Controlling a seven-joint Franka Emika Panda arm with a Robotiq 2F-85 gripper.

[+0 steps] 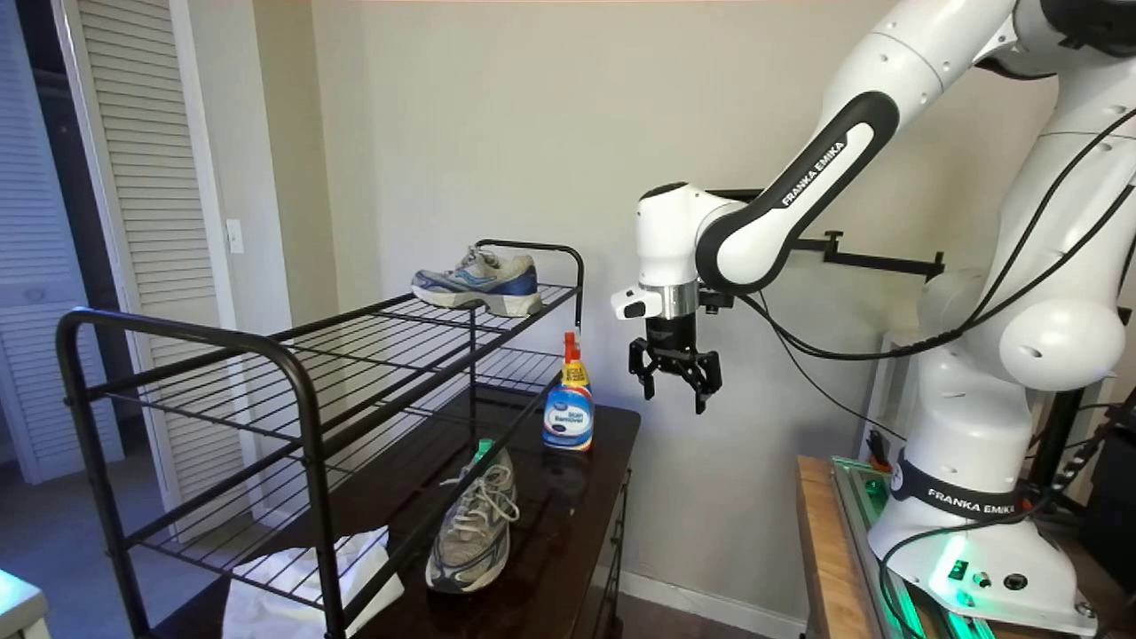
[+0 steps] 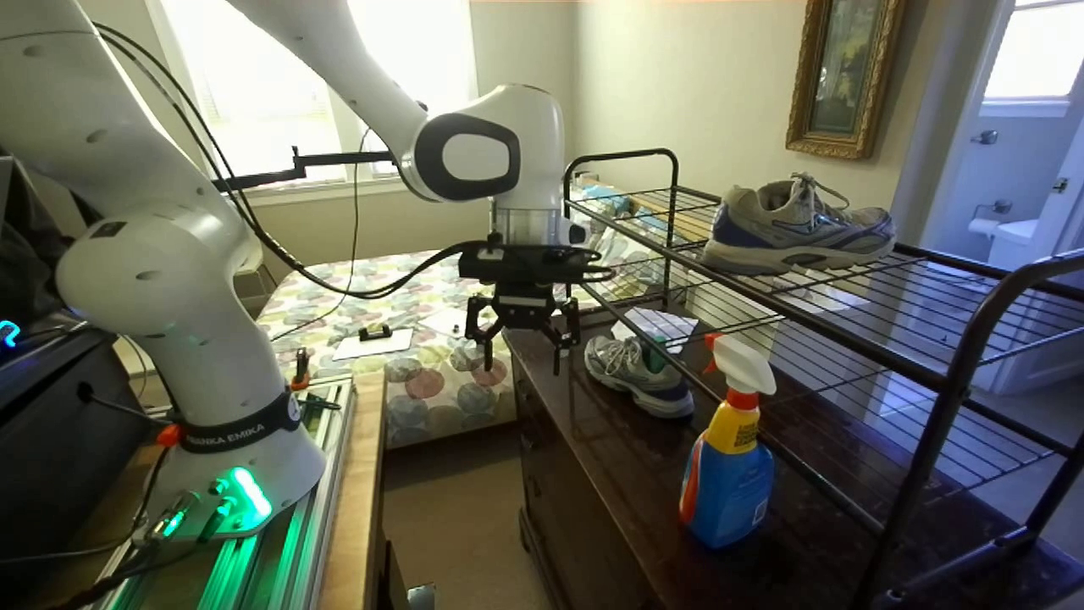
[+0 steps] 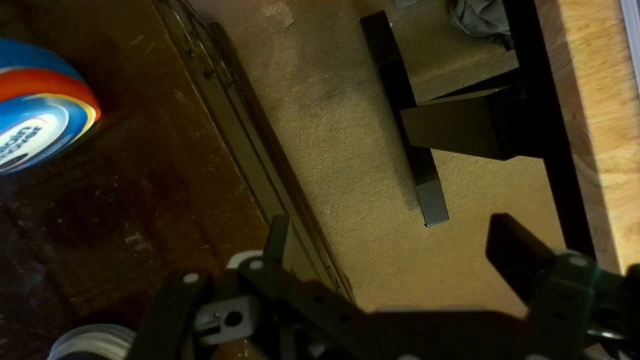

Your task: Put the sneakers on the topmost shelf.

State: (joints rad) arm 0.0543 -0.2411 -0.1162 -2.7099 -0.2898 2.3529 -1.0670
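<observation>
One grey-and-white sneaker point(image 1: 479, 288) rests on the topmost shelf point(image 2: 766, 296) of the black wire rack, at the end by the wall. Its mate, a second sneaker point(image 1: 470, 532), lies on the dark dresser below, heel close to the rack's lower front rail, with something green at its opening. In the wrist view only a pale rounded end of a sneaker point(image 3: 97, 340) shows at the lower left. My gripper point(image 2: 522, 366) hangs in the air beside the dresser, pointing down and apart from both shoes. Its fingers point(image 3: 279, 240) stand wide with nothing between them.
A blue spray bottle point(image 2: 730, 491) with a red-and-white nozzle stands on the dresser point(image 1: 555, 515) near the rack. White cloth or paper point(image 1: 306, 581) lies under the rack. Carpet point(image 3: 340, 150) separates the dresser from the robot's wooden bench point(image 3: 602, 100). A bed point(image 2: 423, 381) stands behind.
</observation>
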